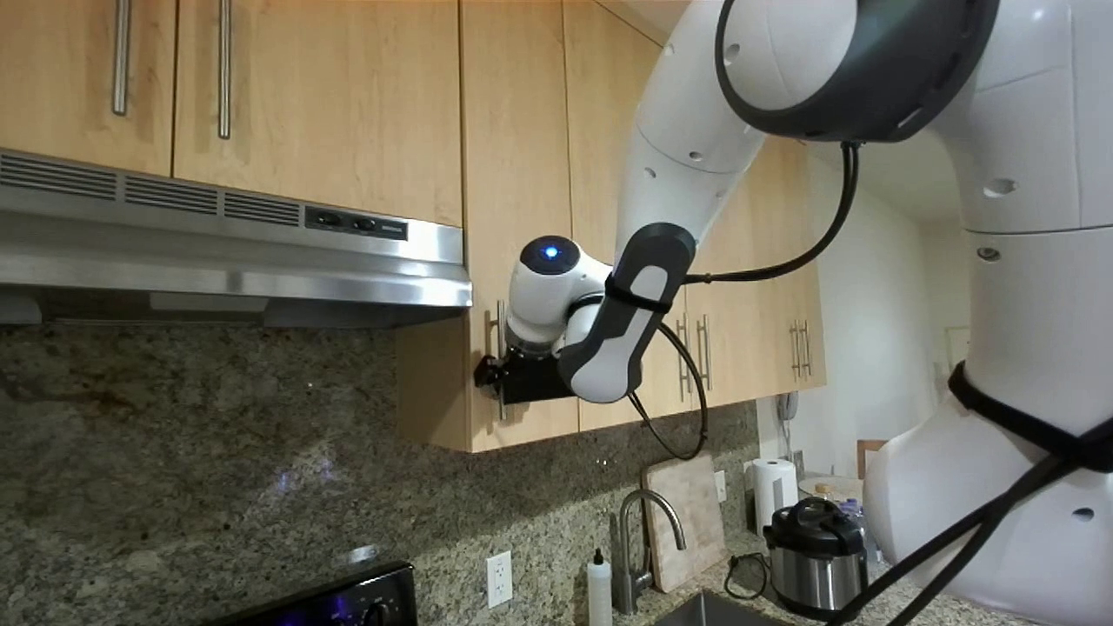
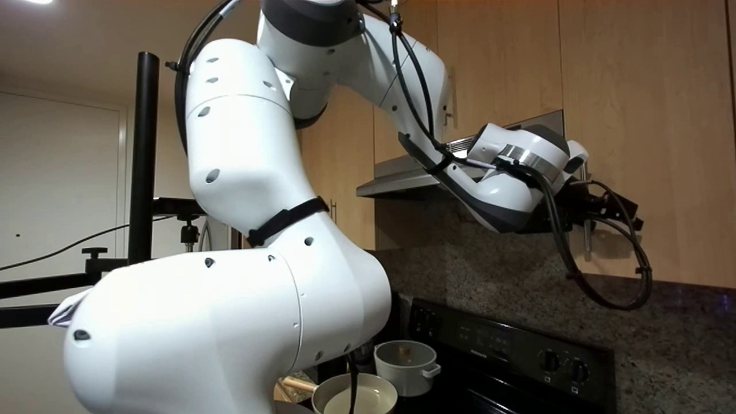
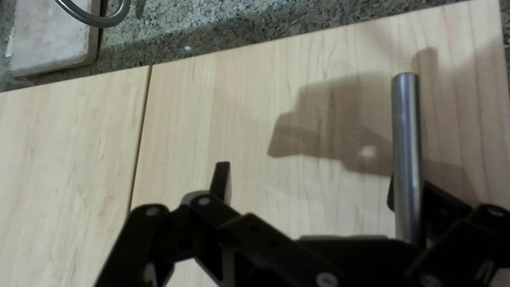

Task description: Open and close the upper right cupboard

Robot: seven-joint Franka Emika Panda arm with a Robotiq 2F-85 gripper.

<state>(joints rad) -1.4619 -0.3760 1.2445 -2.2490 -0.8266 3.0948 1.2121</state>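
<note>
Gripper (image 3: 306, 185): its two fingers (image 3: 222, 179) are standing wide apart, clamping nothing.
Bar handle (image 3: 406, 151): it is standing well off the gripper's centre, crossing in front of one finger in the wrist view; whether that finger is hooking behind it or only flanking it, I cannot tell. Centring the gripper on it before squeezing is probably giving the cleaner hold.
Upper right cupboard (image 1: 519, 156): it is sitting closed, directly beyond the gripper, seemingly awaiting the first pull. With the handle at one edge, the hinge is presumably lying along the opposite one, so good pulling is starting straight out, then curving that way.
Neighbouring door (image 3: 75, 167): it is lying past the gripper on the likely hinge side, so the swing is needing clearance there.
Range hood (image 1: 235, 252): it is standing farther off, on the gripper's handle side.
</note>
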